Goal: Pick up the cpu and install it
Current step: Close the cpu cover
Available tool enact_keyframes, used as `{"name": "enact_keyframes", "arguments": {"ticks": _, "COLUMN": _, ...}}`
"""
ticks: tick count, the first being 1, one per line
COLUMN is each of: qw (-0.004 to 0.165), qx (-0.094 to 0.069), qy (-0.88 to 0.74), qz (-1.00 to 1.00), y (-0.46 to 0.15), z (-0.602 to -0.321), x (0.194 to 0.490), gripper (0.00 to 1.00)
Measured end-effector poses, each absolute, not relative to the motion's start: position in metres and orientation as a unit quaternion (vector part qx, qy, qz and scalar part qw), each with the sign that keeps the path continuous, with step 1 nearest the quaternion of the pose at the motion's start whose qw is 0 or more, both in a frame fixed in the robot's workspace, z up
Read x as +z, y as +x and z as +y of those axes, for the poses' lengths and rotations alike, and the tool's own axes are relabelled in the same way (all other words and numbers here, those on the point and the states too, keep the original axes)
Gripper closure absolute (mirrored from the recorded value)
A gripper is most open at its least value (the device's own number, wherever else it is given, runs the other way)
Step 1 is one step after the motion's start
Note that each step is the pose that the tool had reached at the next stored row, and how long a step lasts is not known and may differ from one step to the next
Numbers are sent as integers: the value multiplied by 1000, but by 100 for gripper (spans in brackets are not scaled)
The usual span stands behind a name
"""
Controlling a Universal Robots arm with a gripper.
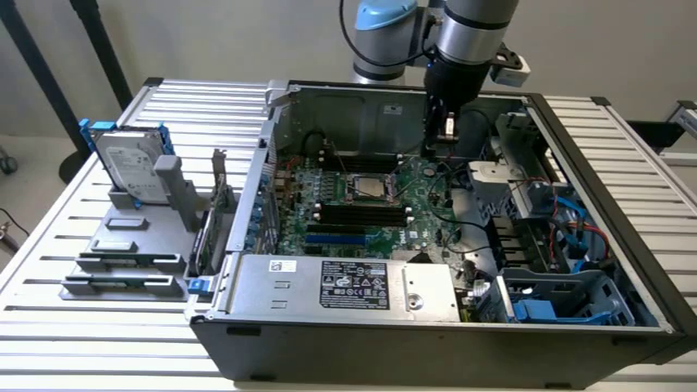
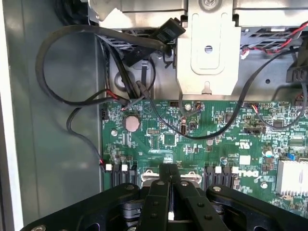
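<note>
The gripper (image 1: 440,145) hangs inside the open case (image 1: 436,351), low over the far part of the board (image 1: 425,214). Its fingers (image 2: 160,192) are pressed tight together with nothing between them. The cpu (image 1: 367,187) lies flat in its socket on the board, near the gripper, towards the exterior view's left and clear of it. Outside the case, a hard drive (image 1: 129,167) stands upright on the grey fixture (image 1: 120,265) on the table (image 1: 65,327).
</note>
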State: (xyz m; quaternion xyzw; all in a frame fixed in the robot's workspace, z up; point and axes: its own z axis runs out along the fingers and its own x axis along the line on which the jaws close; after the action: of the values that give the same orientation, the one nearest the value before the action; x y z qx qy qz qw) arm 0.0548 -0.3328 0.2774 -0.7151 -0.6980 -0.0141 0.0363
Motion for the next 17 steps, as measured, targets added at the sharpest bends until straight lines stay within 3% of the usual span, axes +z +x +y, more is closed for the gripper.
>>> {"name": "enact_keyframes", "arguments": {"ticks": 17, "qw": 38, "qx": -13, "qy": -710, "qz": -703, "y": 58, "z": -333, "x": 249, "gripper": 89}}
